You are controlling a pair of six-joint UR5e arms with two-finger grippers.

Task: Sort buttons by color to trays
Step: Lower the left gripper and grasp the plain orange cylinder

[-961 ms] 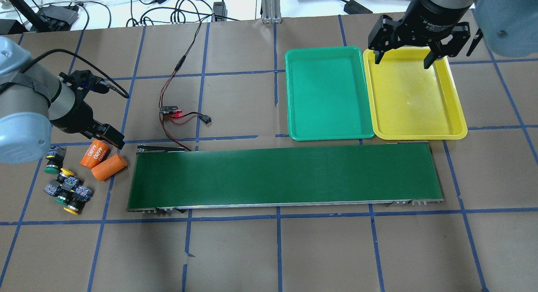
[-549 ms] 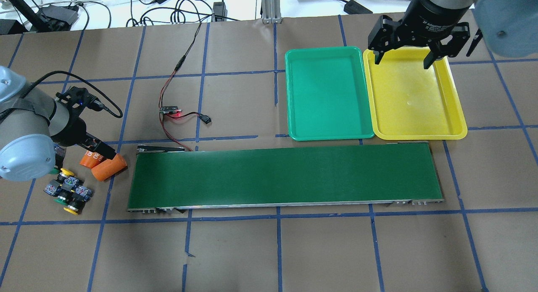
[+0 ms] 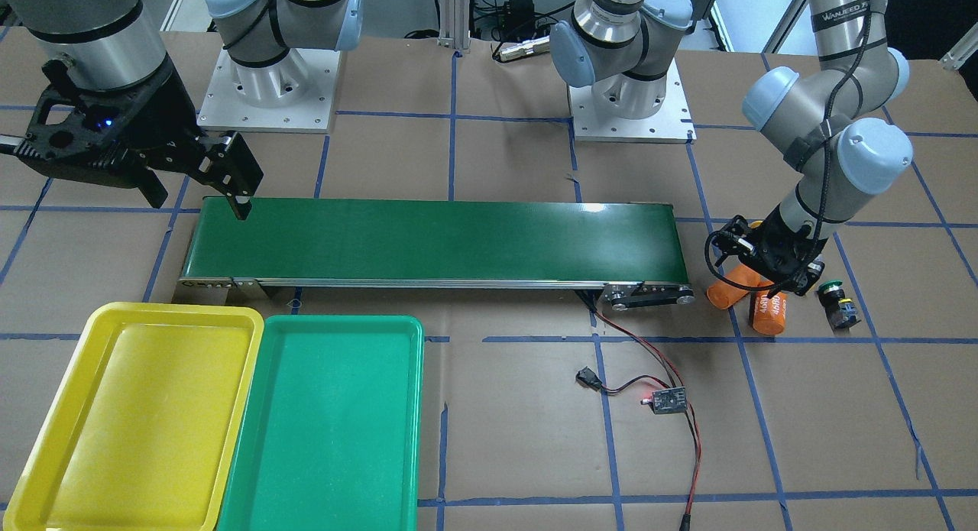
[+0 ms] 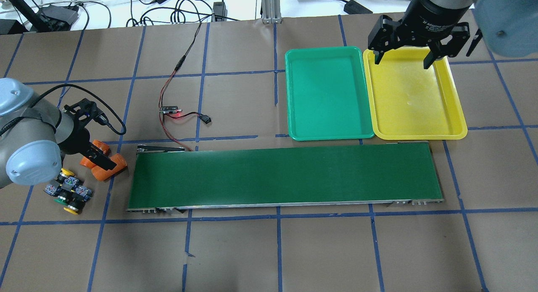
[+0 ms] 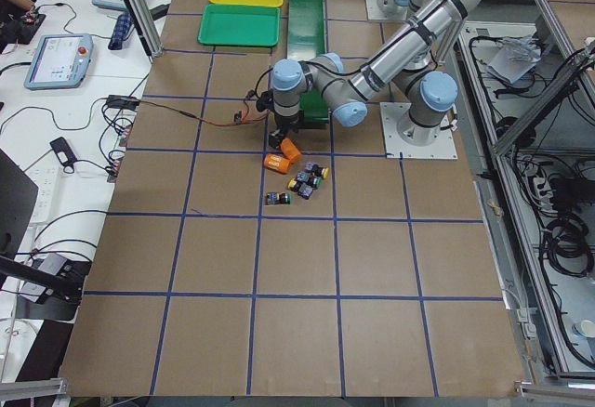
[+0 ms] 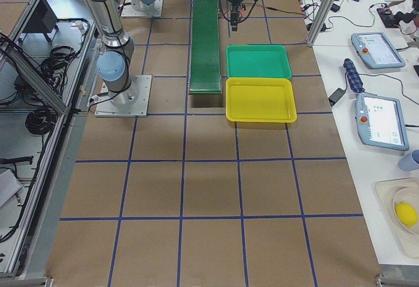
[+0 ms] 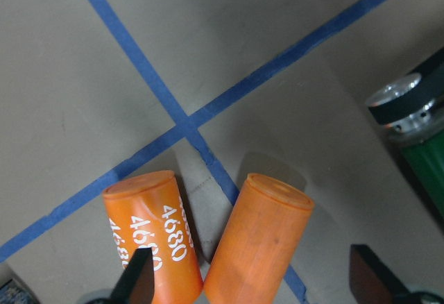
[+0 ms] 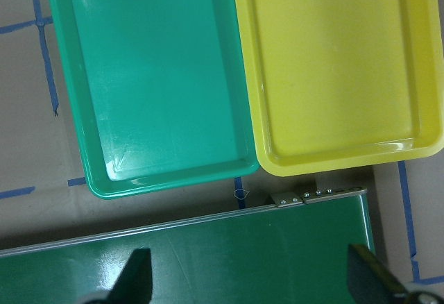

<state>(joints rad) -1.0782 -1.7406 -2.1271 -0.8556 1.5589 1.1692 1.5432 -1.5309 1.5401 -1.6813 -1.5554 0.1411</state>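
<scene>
Buttons (image 4: 67,191): four counted, two yellow-capped and two green. Three are bunched near the worktop's left edge, with one green button (image 3: 834,298) just apart. Worktop (image 4: 235,250): brown sheeting gridded in blue tape. Benches with cables and pendants run alongside. Trays: two, the green tray (image 4: 328,94) and yellow tray (image 4: 414,98), side by side toward the far right corner. Conveyor belt (image 4: 286,178): one. Orange cylinders (image 7: 260,241): two. Left gripper (image 7: 253,280) is spread wide over the cylinders, holding nothing. Right gripper (image 4: 402,60) is wide apart high above the gap between the trays and the belt, also holding nothing.
</scene>
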